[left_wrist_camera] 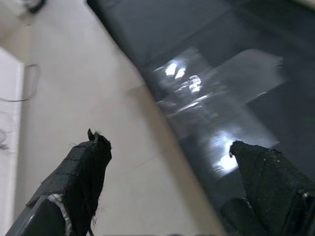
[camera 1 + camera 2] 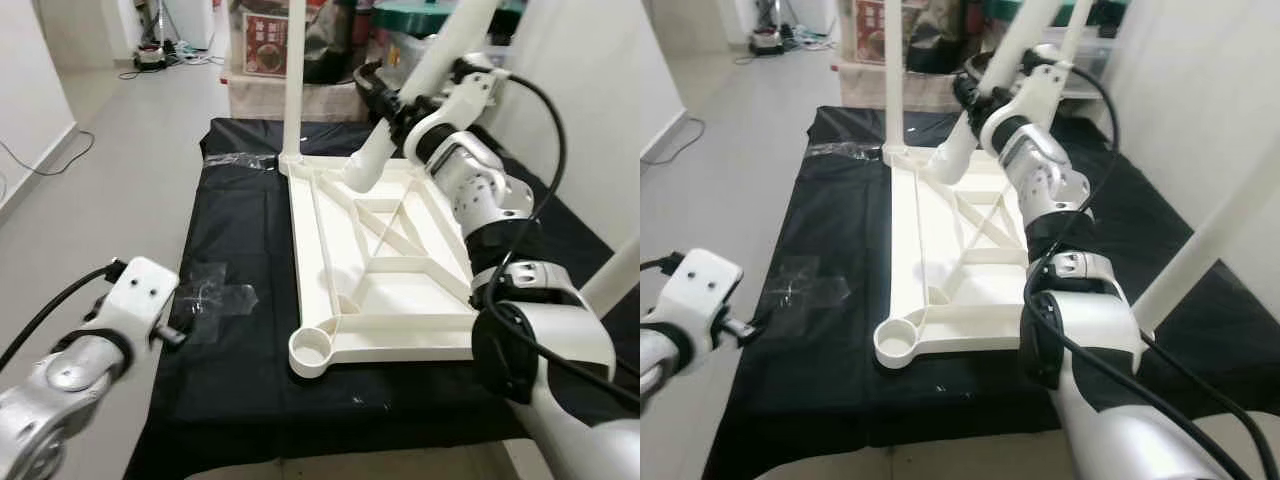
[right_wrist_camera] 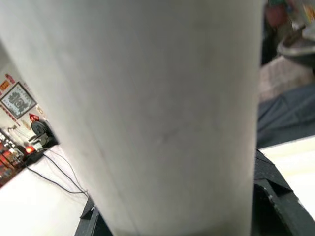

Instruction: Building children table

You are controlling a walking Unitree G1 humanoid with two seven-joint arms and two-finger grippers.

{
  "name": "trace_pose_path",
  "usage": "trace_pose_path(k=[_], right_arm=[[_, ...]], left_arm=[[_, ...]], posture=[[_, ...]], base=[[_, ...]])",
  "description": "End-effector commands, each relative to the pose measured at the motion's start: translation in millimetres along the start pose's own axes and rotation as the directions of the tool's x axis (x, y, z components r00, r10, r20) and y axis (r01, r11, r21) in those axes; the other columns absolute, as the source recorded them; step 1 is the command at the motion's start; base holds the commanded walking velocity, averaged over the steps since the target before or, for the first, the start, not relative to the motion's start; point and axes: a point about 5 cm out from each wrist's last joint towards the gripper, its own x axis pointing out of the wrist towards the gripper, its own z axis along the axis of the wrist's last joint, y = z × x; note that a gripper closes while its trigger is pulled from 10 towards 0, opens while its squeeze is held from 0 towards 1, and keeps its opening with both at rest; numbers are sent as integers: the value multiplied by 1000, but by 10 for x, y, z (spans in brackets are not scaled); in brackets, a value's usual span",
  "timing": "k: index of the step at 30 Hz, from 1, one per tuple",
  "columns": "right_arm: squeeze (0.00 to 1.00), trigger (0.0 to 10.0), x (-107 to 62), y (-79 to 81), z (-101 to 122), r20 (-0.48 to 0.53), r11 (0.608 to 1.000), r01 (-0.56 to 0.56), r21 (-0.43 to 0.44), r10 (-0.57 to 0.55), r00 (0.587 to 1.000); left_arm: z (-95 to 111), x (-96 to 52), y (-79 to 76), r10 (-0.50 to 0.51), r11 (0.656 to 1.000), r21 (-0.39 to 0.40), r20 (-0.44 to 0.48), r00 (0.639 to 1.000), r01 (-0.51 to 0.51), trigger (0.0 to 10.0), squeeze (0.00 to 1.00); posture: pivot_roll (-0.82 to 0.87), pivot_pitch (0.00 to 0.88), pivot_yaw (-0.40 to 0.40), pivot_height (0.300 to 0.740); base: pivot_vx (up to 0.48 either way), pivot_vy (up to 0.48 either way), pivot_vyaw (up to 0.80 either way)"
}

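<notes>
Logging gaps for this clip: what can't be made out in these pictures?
- Near-right corner of the tabletop: hidden in both eye views by the right arm.
- Tops of the upright leg and the tilted leg held by the right gripper: cut off by the top edge.
- Right gripper's finger contact: right wrist view is blocked by the leg's blurred surface.
- Clear plastic on the black cloth: glare hides detail.
</notes>
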Motion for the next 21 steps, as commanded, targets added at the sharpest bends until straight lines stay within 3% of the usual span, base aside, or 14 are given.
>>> trace_pose_path(k=[1,5,6,7,11,15,18,19,21], right_arm=[[0,0,21,107,2,36,998,-51,45,49,998],[0,0,27,173,-43,37,996,-80,35,79,996],[0,0,25,202,-77,31,995,-94,36,93,995],[0,0,29,206,-82,31,995,-93,40,92,995],[0,0,27,221,-152,20,995,-93,45,92,996],[0,0,29,232,-161,23,994,-95,55,94,995],[0,0,22,250,-144,40,992,-110,65,107,993],[0,0,20,258,-139,45,991,-118,60,115,992],[0,0,15,287,-149,47,990,-138,42,136,990]], left_arm=[[157,-22,192,174,985,-10,138,975,-174,10000,0],[257,-18,167,173,985,-26,160,972,-171,10000,0],[318,-41,179,223,975,-76,231,947,-211,10000,0],[332,-50,186,241,970,-82,244,939,-228,10000,0],[168,61,214,291,955,-98,105,951,-281,10000,0],[43,73,264,363,932,-16,75,929,-362,10000,0],[-1,95,197,323,945,17,120,939,-327,10000,0],[2,107,153,278,957,47,140,950,-286,10000,0],[8,121,43,128,991,25,139,982,-133,10000,0]], posture=[[144,0,-109,740],[141,0,-105,740],[140,0,-105,740],[140,0,-105,740],[140,0,-104,740],[141,0,-103,740],[140,0,-99,740],[140,0,-99,740],[140,0,-99,740]], base=[[0,0,0],[0,0,0],[0,0,0],[0,0,0],[0,0,0],[0,0,0],[0,0,0],[0,0,0],[0,0,0]])
